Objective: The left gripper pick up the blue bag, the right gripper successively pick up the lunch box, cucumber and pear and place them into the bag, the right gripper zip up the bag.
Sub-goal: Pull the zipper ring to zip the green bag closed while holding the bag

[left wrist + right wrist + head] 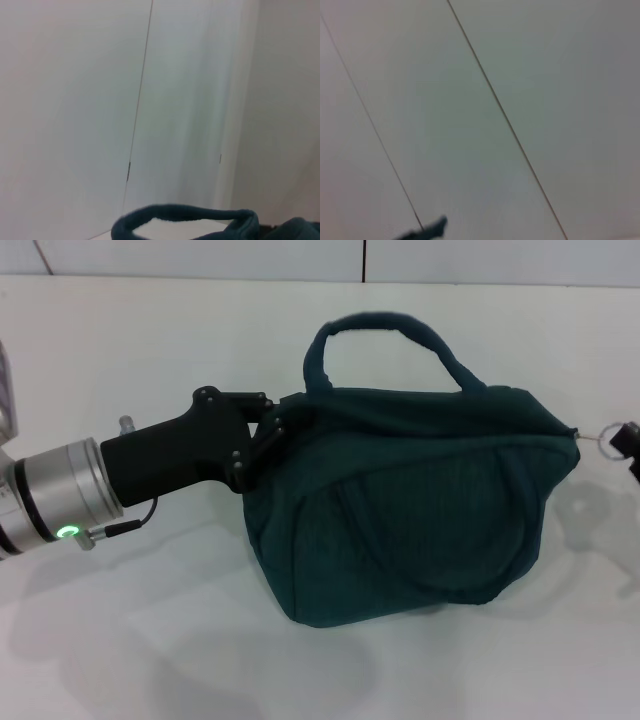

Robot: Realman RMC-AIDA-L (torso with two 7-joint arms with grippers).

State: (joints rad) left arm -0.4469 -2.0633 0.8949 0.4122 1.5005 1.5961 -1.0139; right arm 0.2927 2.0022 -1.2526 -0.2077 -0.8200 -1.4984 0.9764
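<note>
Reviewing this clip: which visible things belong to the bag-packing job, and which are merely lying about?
Part of the job:
blue bag, closed, on the table
zipper ring pull at its right end
left hand gripping the bag's left end
right hand at the ring pull, mostly out of frame

Just there:
white table
Lunch box, cucumber, pear: not visible.

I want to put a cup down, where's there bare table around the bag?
Bare table lies in front of the blue bag and behind its handle. The sides are crowded: left claw at one end, right claw by the zipper ring.
</note>
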